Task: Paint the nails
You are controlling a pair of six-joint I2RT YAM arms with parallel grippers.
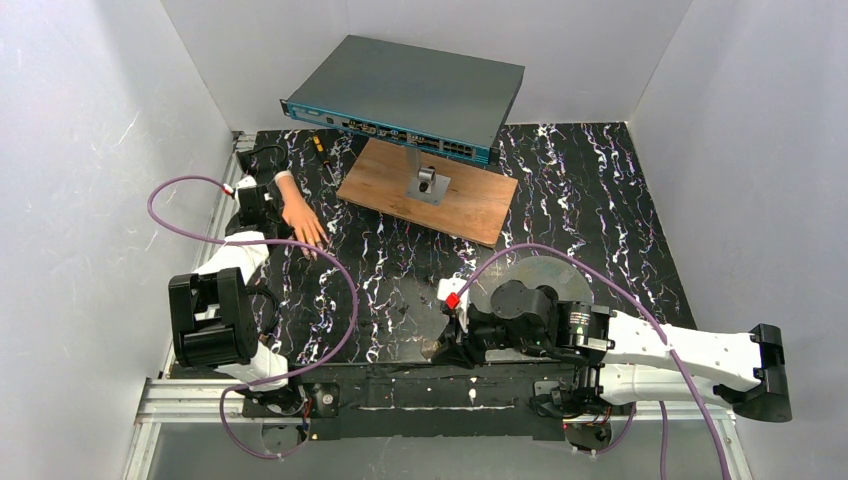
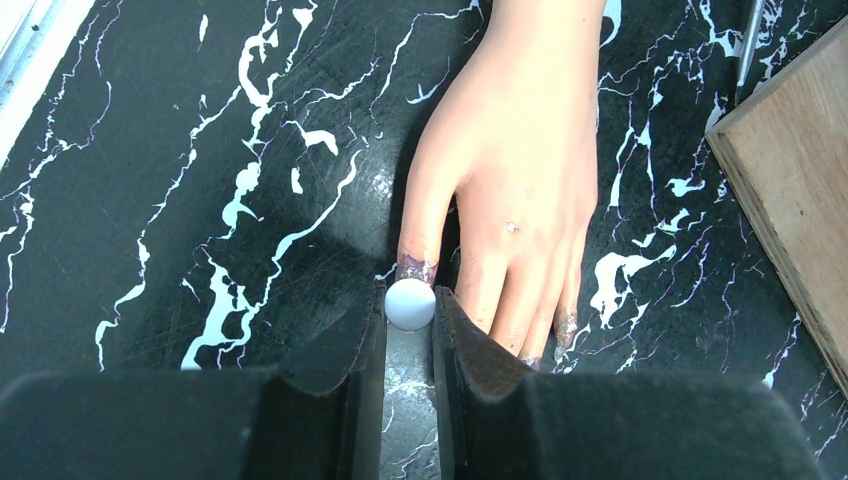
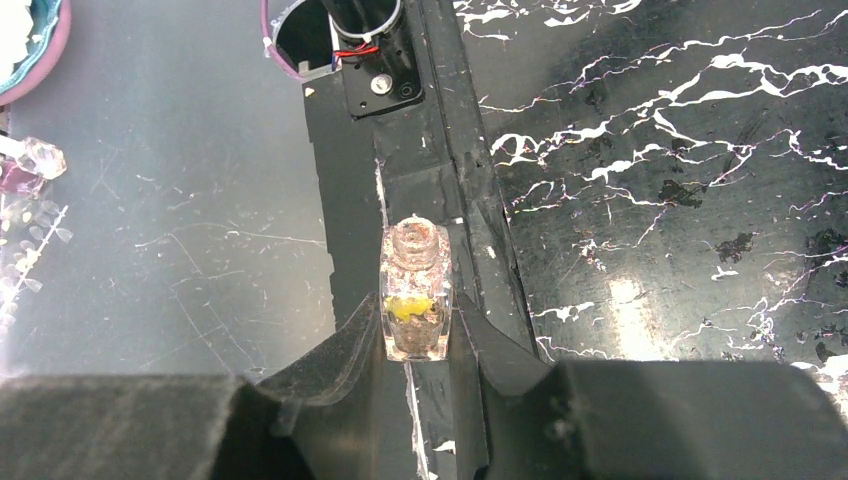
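Observation:
The peach mannequin hand (image 2: 520,150) lies flat on the black marbled table, fingers pointing toward my left gripper; it also shows in the top view (image 1: 300,218). Its nails carry smudged purple glitter on the nearest fingertip (image 2: 415,268) and on an outer finger (image 2: 566,327). My left gripper (image 2: 410,305) is shut on a small white round brush cap (image 2: 410,303), right at that nearest fingertip. The brush below the cap is hidden. My right gripper (image 3: 414,322) is shut on a small open clear glass bottle (image 3: 414,295), held over the table's near edge (image 1: 440,345).
A network switch (image 1: 410,95) stands on a post on a wooden board (image 1: 470,205), whose corner shows in the left wrist view (image 2: 800,200). A grey disc (image 1: 545,275) lies by the right arm. A screwdriver (image 1: 318,145) lies at the back. White walls enclose the table.

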